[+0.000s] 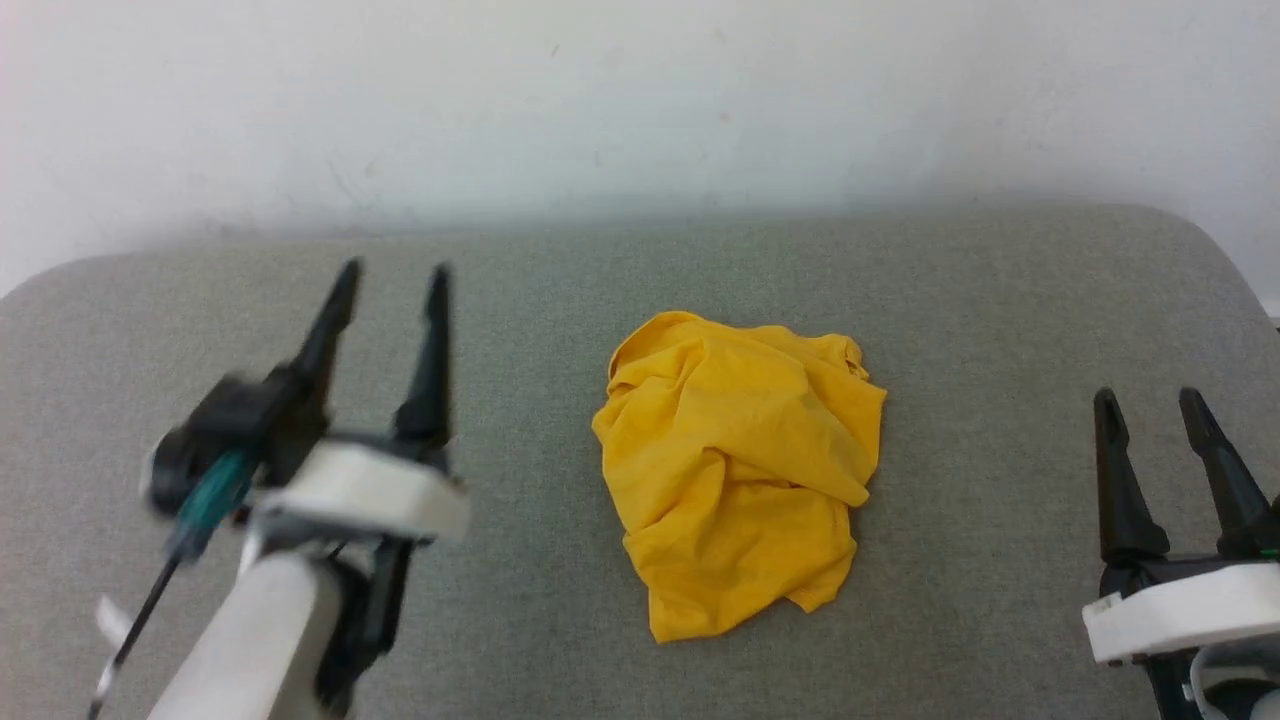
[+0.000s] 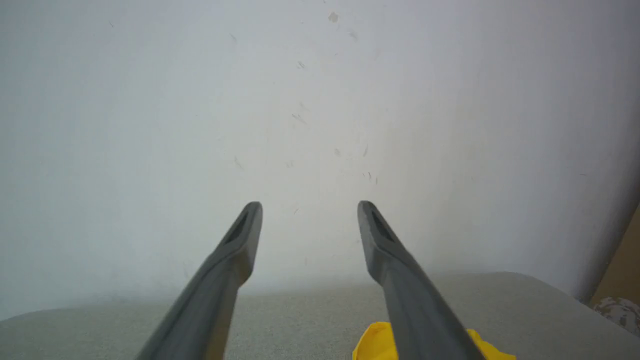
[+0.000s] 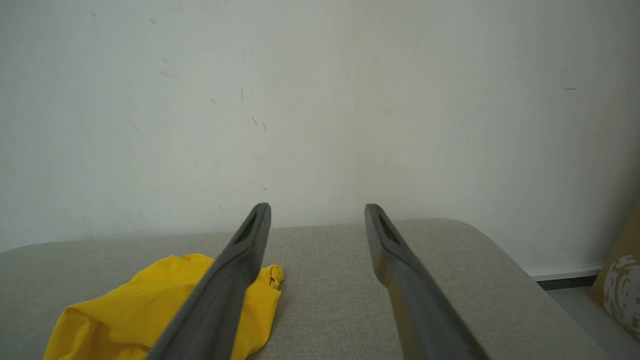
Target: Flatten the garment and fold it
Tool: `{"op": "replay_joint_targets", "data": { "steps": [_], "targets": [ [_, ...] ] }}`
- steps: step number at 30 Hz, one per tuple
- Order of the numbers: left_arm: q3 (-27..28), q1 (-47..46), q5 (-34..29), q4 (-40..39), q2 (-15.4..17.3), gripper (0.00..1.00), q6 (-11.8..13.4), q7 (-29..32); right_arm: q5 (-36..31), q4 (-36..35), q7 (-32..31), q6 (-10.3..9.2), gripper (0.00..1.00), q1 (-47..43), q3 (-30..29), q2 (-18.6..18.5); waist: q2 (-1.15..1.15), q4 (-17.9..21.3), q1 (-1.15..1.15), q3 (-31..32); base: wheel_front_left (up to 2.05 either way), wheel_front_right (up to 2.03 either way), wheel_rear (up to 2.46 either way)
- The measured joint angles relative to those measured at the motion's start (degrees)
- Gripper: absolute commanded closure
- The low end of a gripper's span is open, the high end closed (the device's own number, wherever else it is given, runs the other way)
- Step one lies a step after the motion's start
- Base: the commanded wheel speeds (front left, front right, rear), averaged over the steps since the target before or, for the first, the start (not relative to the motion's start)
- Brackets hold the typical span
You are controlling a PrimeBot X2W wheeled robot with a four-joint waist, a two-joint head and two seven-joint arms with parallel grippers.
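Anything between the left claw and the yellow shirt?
Nothing. In the head view, the stretch from the open left claw to the crumpled shirt is bare grey cushion.

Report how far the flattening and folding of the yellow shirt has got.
Done: nothing that shows. The garment lies in a crumpled heap on the grey padded surface, not spread out and with no neat fold. In hand: nothing. The left gripper and right gripper both stand open and empty, one on each side of the heap, clear of it. Left: spread it flat, then fold it.
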State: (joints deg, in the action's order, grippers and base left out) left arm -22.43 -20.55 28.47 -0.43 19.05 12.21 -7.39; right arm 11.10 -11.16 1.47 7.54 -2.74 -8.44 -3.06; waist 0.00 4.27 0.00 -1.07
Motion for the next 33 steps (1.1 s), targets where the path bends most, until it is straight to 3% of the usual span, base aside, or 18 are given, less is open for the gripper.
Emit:
{"op": "replay_joint_targets", "data": {
  "steps": [3, 6, 8, 12, 19, 24, 33],
  "targets": [
    [3.2, 9.3, -2.4, -7.3, 3.3, 0.00, 5.1, -3.4, 0.2, 0.4, 0.0, 0.00, 0.00, -1.2, -0.5, 0.0, 0.00, 0.0, -0.01, 0.0, 0.00, 0.00, 0.00],
    [4.2, 17.2, -6.1, -11.1, 4.9, 0.00, 8.6, -5.7, 0.4, 0.8, 0.1, 0.00, 0.00, -1.7, -0.8, 0.0, 0.00, -0.5, 0.00, -0.4, 0.00, 0.00, 0.00],
    [4.7, 21.8, -6.5, -12.4, 4.1, 0.00, 10.2, -6.5, 0.6, 1.2, 0.1, 0.00, 0.00, -2.0, -0.7, 0.0, 0.00, -0.8, 0.00, -0.6, 0.00, 0.00, 0.00],
    [4.0, 27.2, -7.9, -12.0, 2.4, 0.00, 11.1, -7.1, 1.4, 2.0, 0.0, 0.00, 0.00, -2.4, -0.6, 0.0, 0.00, -1.7, 0.00, -0.8, 0.00, 0.00, 0.00],
    [4.1, 27.4, -9.1, -11.1, -1.0, 0.00, 9.3, -7.3, 2.1, 2.9, -0.5, 0.00, 0.00, -2.6, -1.1, 0.0, 0.00, -3.8, 0.00, -1.1, 0.00, 0.00, 0.00],
    [5.4, 26.4, -10.7, -11.0, -2.2, 0.00, 7.4, -7.3, 2.5, 1.0, -5.6, 0.00, 0.00, 2.0, -1.8, -0.3, 0.00, -5.0, 0.00, -2.4, 0.00, 0.00, 0.00],
    [5.5, 23.5, -13.0, -9.6, -6.2, 0.00, 4.9, -7.3, 9.6, 3.5, -23.9, 0.00, 0.00, 18.8, 2.8, -9.6, 0.00, -7.7, 0.01, -7.5, 0.00, 0.00, 0.00]
  ]
}}
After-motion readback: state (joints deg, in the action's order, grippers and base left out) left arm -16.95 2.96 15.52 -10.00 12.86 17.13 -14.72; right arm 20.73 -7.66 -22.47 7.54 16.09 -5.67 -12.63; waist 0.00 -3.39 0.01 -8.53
